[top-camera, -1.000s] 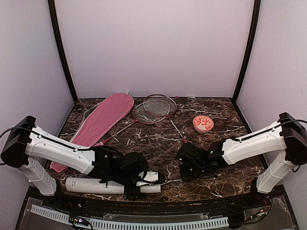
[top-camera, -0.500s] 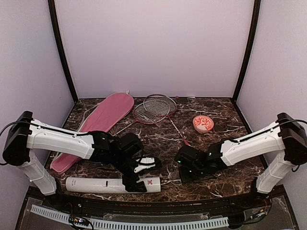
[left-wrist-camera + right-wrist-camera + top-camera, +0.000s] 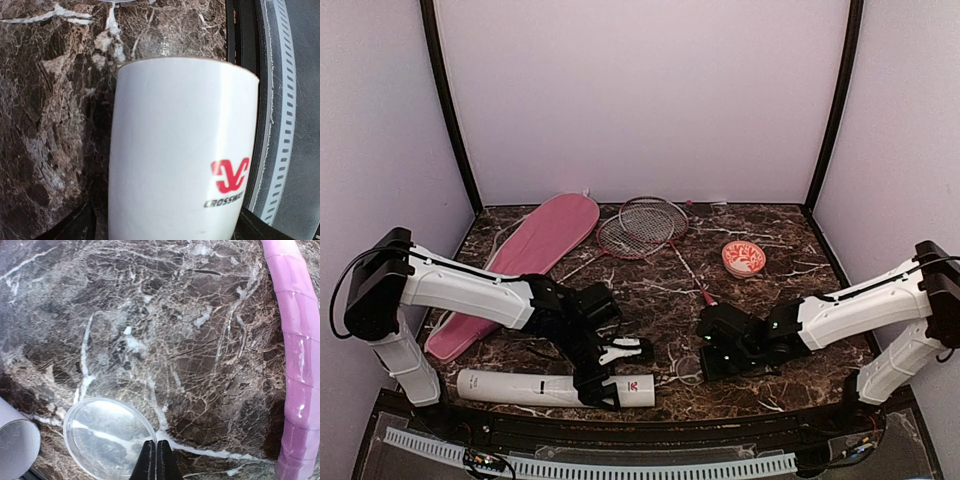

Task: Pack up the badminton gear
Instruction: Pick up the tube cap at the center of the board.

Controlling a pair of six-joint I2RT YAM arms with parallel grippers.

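Note:
The white red-logo tube [image 3: 545, 387] lies along the table's front edge and fills the left wrist view [image 3: 175, 150]. My left gripper [image 3: 612, 372] is open and straddles its right end, one finger [image 3: 75, 225] on each side. My right gripper [image 3: 703, 362] is shut on the rim of a clear round lid [image 3: 689, 371], which rests on the table in the right wrist view [image 3: 107, 440]. The two red-framed rackets [image 3: 642, 228] lie at the back middle. The pink bag [image 3: 525, 258] lies at the back left. No shuttlecocks show.
A red-and-white bowl [image 3: 743, 258] stands at the back right. One racket's pink handle [image 3: 295, 365] ends just behind my right gripper. The tube's open end [image 3: 15, 450] is just left of the lid. A black rail [image 3: 245, 100] edges the table.
My left gripper rose off the tube, then came back down over its right end. My right arm shifted slightly right, and the clear lid now shows at its fingertips.

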